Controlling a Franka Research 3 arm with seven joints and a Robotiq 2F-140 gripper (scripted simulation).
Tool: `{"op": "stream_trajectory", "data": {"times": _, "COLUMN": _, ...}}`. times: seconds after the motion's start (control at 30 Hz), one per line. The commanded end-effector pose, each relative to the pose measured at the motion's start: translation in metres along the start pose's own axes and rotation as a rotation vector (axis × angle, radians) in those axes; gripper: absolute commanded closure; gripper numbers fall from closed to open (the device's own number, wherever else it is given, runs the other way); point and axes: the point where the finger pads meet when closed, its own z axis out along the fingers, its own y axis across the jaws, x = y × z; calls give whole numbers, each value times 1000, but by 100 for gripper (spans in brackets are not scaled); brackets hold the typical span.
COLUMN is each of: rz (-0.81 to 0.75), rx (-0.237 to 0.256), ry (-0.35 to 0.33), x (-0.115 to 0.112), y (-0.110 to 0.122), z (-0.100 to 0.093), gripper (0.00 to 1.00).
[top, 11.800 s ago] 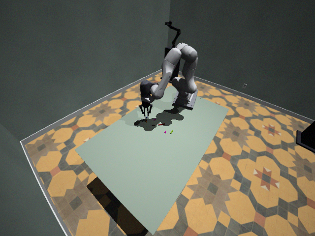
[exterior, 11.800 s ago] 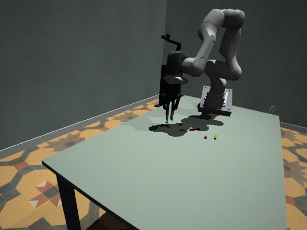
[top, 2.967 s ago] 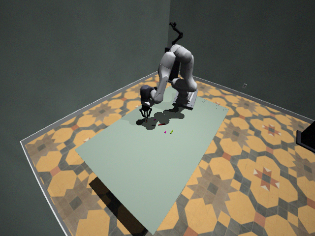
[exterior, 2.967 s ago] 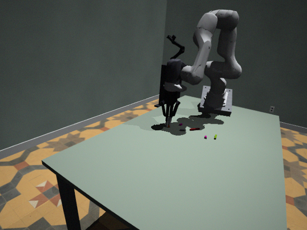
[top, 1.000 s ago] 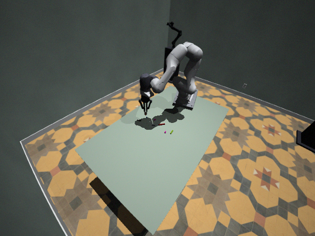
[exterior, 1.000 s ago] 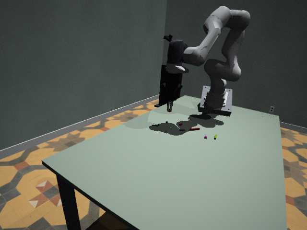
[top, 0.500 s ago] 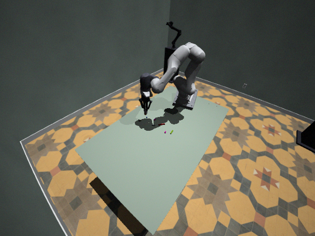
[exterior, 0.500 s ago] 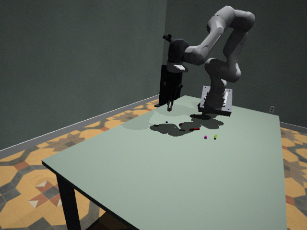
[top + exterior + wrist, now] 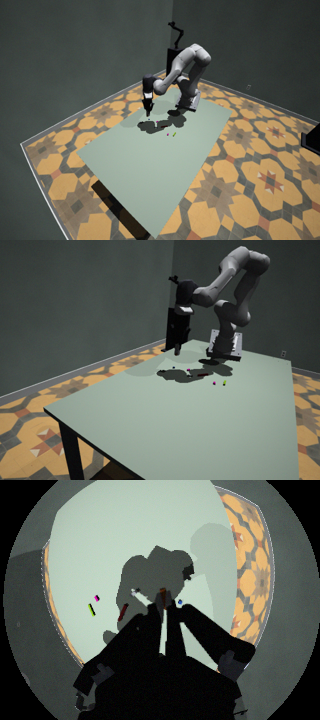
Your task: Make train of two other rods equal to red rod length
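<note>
My gripper (image 9: pixel 177 353) hangs above the table's far left part, shut on a small orange rod (image 9: pixel 162 596) that points down from the fingertips. Below it on the table lie a blue rod (image 9: pixel 173 367), a magenta rod (image 9: pixel 188 369), a small grey rod (image 9: pixel 189 375) and the dark red rod (image 9: pixel 202 374), some in the arm's shadow. Further right a second magenta rod (image 9: pixel 214 382) and a lime rod (image 9: pixel 224 382) lie side by side with a gap between them. In the wrist view the red rod (image 9: pixel 123 615) and the lime rod (image 9: pixel 92 610) are to the left of the fingers.
The robot base (image 9: pixel 225 347) stands at the table's far edge, right of the rods. A black stand (image 9: pixel 171 327) is behind the table's far left edge. The table's left edge is close to the gripper.
</note>
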Motion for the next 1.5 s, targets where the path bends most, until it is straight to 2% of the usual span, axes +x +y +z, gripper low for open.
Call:
{"op": "stream_trajectory", "data": {"times": 0.0, "rz": 167, "rx": 2, "ry": -8, "x": 0, "y": -3, "z": -1, "gripper": 97}}
{"op": "stream_trajectory", "data": {"times": 1.47, "rz": 933, "rx": -6, "ry": -1, "x": 6, "y": -13, "z": -10, "gripper": 97}}
